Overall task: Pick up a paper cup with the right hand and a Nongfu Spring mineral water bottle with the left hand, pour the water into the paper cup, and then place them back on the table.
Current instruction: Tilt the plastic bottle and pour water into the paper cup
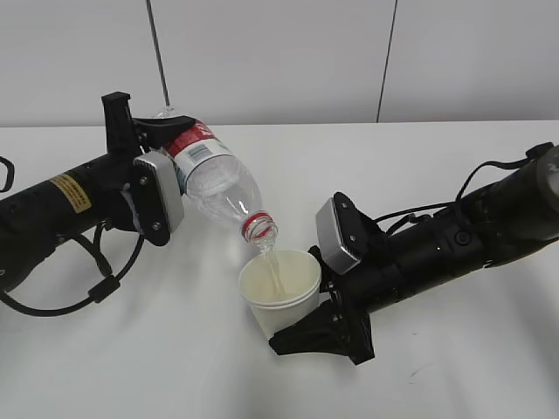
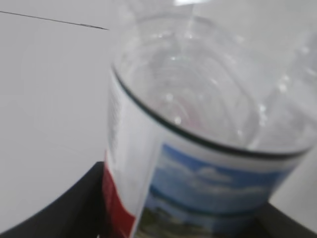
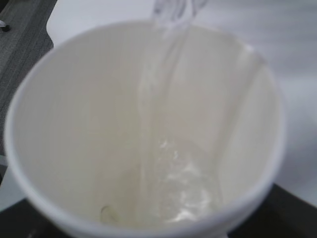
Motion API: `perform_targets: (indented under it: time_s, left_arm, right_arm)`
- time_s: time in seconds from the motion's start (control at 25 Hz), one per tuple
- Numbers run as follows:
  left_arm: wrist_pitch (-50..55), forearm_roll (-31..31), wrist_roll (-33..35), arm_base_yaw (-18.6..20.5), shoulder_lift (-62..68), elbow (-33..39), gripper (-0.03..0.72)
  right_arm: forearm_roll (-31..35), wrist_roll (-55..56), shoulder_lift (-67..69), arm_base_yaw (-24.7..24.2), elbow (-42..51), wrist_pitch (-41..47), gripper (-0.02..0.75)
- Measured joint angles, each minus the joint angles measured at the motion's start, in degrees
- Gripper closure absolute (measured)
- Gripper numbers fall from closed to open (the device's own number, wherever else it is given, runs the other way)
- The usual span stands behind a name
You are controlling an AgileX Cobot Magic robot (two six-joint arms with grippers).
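My left gripper (image 1: pixel 147 148), on the yellow-labelled arm, is shut on the Nongfu Spring mineral water bottle (image 1: pixel 214 179) at its label and holds it tilted, mouth down to the right. The bottle fills the left wrist view (image 2: pixel 198 124). A stream of water (image 1: pixel 272 266) runs from the red-ringed neck into the paper cup (image 1: pixel 281 292). My right gripper (image 1: pixel 310 327) is shut on the cup, holding it just above the table (image 1: pixel 131 367). In the right wrist view the cup (image 3: pixel 74 124) is open-topped, with water (image 3: pixel 183 183) pooling at its bottom.
A white wall with dark vertical seams (image 1: pixel 157 52) stands behind the table. A loose black cable (image 1: pixel 96 288) hangs under the left arm. A small dark scuff (image 1: pixel 425 369) marks the table near the front right.
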Motion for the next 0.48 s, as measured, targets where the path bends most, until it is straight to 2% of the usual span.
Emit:
perform_targets:
  time_s: [0.48]
  left_arm:
    - [-0.2, 0.1, 0.0, 0.0, 0.0, -0.1, 0.302]
  right_arm:
    - [-0.3, 0.0, 0.1, 0.0, 0.0, 0.0, 0.228]
